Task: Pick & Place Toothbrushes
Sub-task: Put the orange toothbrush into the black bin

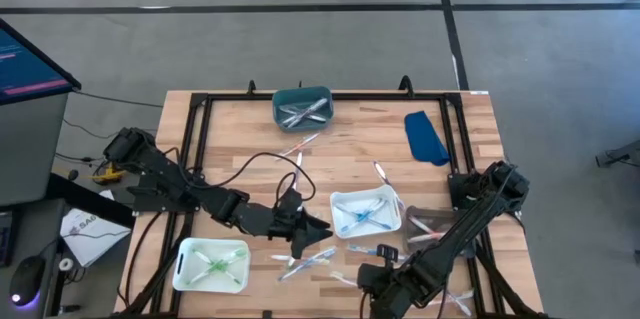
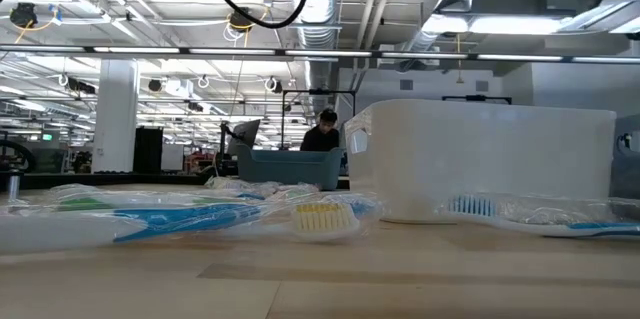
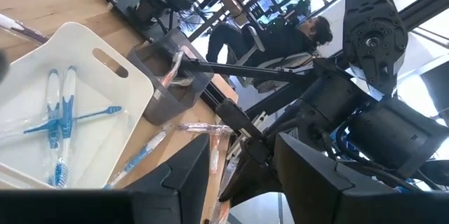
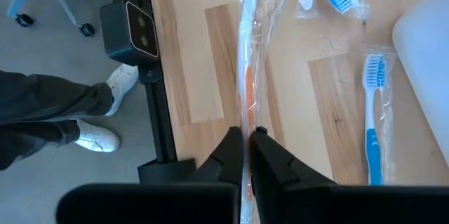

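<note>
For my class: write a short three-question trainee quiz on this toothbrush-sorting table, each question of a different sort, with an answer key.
1. True or false: the right gripper is shut on a wrapped orange toothbrush.
2. Which tray holds blue toothbrushes? A) the white tray by the table's middle B) the teal tray at the far edge C) the grey tray
3. Fill in: the left gripper sits between the white tray with green toothbrushes and the ____ tray.

Key: 1 true; 2 A; 3 white (the one holding blue toothbrushes).
</note>
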